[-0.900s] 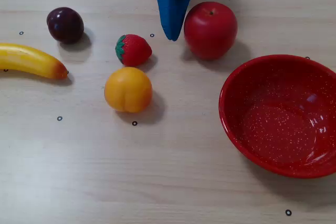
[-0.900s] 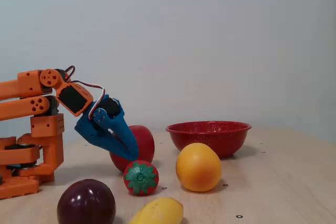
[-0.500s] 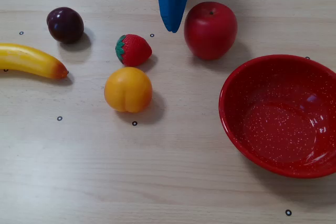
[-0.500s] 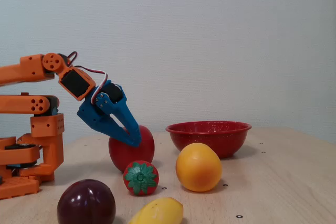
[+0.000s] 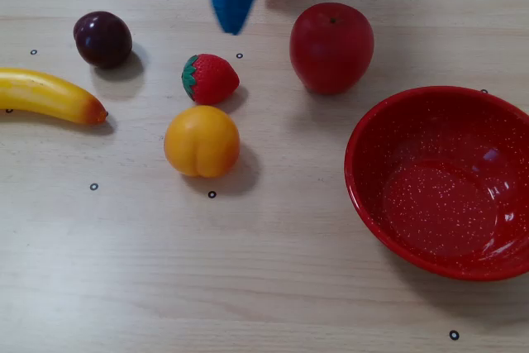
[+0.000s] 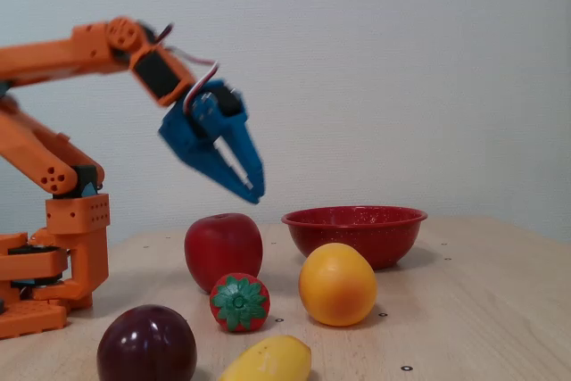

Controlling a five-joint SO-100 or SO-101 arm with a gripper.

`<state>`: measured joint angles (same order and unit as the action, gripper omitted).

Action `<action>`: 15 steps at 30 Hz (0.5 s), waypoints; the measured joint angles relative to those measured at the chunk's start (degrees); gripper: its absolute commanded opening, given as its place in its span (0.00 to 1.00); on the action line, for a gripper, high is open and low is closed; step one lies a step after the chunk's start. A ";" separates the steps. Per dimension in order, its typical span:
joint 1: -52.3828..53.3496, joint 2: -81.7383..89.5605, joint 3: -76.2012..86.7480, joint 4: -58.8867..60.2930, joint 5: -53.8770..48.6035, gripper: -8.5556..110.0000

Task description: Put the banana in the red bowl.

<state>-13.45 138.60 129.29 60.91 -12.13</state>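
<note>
Your gripper [image 6: 252, 192] has lifted off the table since a moment ago: it was down beside the apple [image 5: 331, 46], and now it hangs high above the fruit, swung slightly to the left in the top-down view [image 5: 235, 29]. Its fingers look nearly closed, with only a thin slit between them in the side view, and they hold nothing.

Going left to right in the top-down view: the banana [image 5: 47, 95] lies at the left edge of the table, running off that edge, with its reddish-brown tip pointing toward the middle. Its long axis runs roughly along the table's width, tilted slightly down toward the tip. The plum [image 5: 102, 39] sits just behind it, then come the strawberry [image 5: 210, 78] and the peach [image 5: 202, 140], then the apple. The bowl [image 5: 372, 134] is empty, by the right edge.

So the banana lies well to the left of your fingers and nearer the front edge. You likely need to swing left past the plum and close across the banana's width.

The side view shows the gripper's height, which the top-down view cannot. It shows only the banana's far end [image 6: 266, 361], at the bottom edge.
</note>
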 measured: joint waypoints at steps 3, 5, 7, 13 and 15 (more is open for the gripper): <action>-4.22 -9.32 -10.63 5.45 2.29 0.07; -7.47 -16.08 -18.81 9.14 3.52 0.07; -10.63 -22.85 -26.98 12.30 5.19 0.07; -18.81 -43.07 -52.38 21.45 9.84 0.07; -20.92 -50.10 -61.61 24.26 12.83 0.07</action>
<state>-34.37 88.51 67.68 85.17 0.70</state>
